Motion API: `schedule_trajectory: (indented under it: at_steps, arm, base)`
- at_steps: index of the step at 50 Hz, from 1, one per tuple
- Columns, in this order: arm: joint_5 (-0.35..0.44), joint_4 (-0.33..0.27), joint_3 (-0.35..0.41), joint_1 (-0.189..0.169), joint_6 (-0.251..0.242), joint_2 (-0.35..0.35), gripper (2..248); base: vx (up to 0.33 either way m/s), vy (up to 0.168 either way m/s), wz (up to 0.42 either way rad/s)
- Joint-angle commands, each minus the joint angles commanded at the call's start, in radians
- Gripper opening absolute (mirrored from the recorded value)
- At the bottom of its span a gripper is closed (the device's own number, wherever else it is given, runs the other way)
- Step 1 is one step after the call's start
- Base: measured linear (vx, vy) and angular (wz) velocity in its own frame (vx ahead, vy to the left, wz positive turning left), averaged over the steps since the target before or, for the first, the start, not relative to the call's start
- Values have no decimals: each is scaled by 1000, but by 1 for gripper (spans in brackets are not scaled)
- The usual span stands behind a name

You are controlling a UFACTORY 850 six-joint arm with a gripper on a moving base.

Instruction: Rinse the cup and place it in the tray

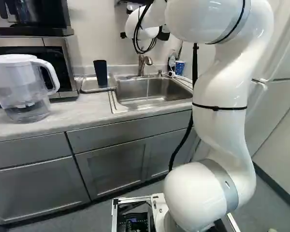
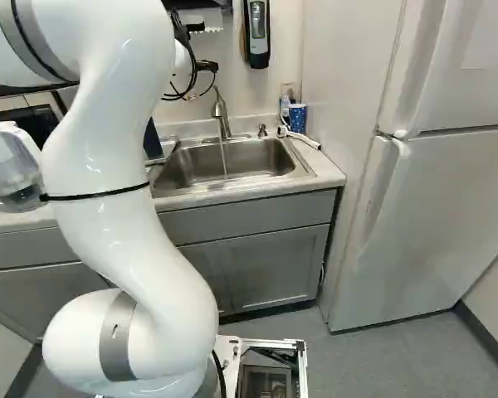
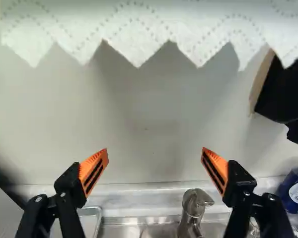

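While fingers [image 3: 94,171] gape, the dark cup [image 1: 100,72] stands apart.

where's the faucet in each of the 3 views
Left base view: the faucet is at the upper middle, behind the sink.
Right base view: upper part, slightly left of the middle, right of the arm.
Wrist view: ahead of the pincer, between its fingers, nearer the one farther from the tray.
Shared landmark: the sink.
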Motion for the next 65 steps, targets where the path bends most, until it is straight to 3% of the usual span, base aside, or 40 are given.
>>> schedule_trajectory:
  at_steps: [65]
  arm:
    - [-183, 0, 2, 8, 0, 2, 247]
  base:
    - [0, 0, 0]
